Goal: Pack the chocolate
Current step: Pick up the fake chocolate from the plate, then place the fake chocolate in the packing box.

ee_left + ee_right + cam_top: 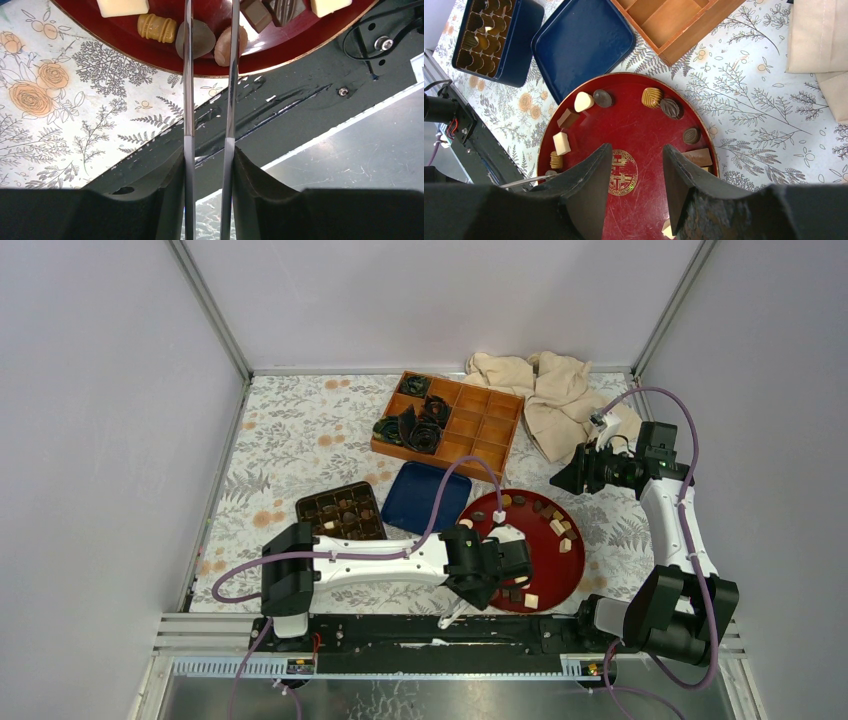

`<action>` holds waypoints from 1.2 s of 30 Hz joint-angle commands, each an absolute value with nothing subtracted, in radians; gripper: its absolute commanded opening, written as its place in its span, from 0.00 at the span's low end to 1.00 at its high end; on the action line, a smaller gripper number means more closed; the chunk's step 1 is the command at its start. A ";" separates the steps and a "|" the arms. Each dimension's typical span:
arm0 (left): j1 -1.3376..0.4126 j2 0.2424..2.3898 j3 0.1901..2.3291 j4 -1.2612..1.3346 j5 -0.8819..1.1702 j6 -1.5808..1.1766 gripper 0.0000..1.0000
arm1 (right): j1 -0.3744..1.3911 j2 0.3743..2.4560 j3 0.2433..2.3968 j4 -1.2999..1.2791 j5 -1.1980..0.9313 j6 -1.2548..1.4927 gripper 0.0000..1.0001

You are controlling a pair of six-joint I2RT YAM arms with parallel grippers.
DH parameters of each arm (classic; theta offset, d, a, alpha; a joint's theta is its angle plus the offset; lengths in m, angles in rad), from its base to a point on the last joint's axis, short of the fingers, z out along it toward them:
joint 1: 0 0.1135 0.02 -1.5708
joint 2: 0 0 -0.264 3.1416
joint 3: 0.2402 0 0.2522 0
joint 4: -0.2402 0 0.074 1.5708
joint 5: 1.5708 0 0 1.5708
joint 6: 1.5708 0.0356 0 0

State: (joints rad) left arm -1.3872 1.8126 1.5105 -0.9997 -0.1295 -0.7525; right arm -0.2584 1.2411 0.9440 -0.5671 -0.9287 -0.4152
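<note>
Proceeding from the left of the table (300, 430), the dark blue box (340, 512) was found with some pockets filled, and its lid (425, 495) was laid just beside it on the right. Most of the chocolate (651, 97) was found loose on the red plate (548, 575), right of the lid.

The left fingers (210, 15) were found over the plate's near rim, with their two thin blades set a narrow way apart. Nothing was seen clamped between them, though the tips were cut off by the upper edge of the wrist view. Two pieces were found there side by side and touching. A dark oval piece (202, 40) was crossed by the left blade, and a mid-brown piece (242, 42) by the right blade. The gap was thus centred on their meeting line, not on either piece. It was judged that a small sideways shift would be required before one piece could be taken alone.

The right fingers (636, 150) were found partly open and empty near the plate's far rim. The left arm was judged the nearer to these rim pieces.
</note>
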 commanded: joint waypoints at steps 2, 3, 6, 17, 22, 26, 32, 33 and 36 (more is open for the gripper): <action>-1.395 1.782 1.546 -1.020 -0.206 -0.774 0.20 | -0.265 1.240 0.951 -0.572 -0.949 -0.431 0.49; -1.394 1.773 1.544 -1.019 -0.216 -0.776 0.18 | -0.265 1.240 0.951 -0.571 -0.949 -0.431 0.49; -1.391 1.748 1.533 -1.019 -0.236 -0.782 0.14 | -0.265 1.240 0.951 -0.571 -0.950 -0.431 0.49; -1.334 1.628 1.475 -1.084 -0.280 -0.822 0.10 | -0.265 1.240 0.951 -0.571 -0.951 -0.431 0.49; -1.285 1.546 1.439 -1.172 -0.315 -0.871 0.09 | -0.266 1.240 0.951 -0.571 -0.952 -0.431 0.50; -1.242 1.468 1.402 -1.251 -0.340 -0.918 0.08 | -0.266 1.239 0.951 -0.571 -0.951 -0.431 0.49; -1.211 1.343 1.341 -1.357 -0.361 -1.010 0.07 | -0.265 1.240 0.951 -0.571 -0.954 -0.429 0.49; -1.209 1.323 1.329 -1.372 -0.364 -1.025 0.07 | -0.267 1.241 0.951 -0.571 -0.955 -0.430 0.50; -1.207 1.267 1.292 -1.419 -0.368 -1.071 0.06 | -0.266 1.241 0.951 -0.572 -0.957 -0.429 0.49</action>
State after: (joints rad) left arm -1.2152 1.3346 1.3289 -1.3170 -0.3180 -0.9710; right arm -0.2584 1.2411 0.9440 -0.5674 -0.9291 -0.4152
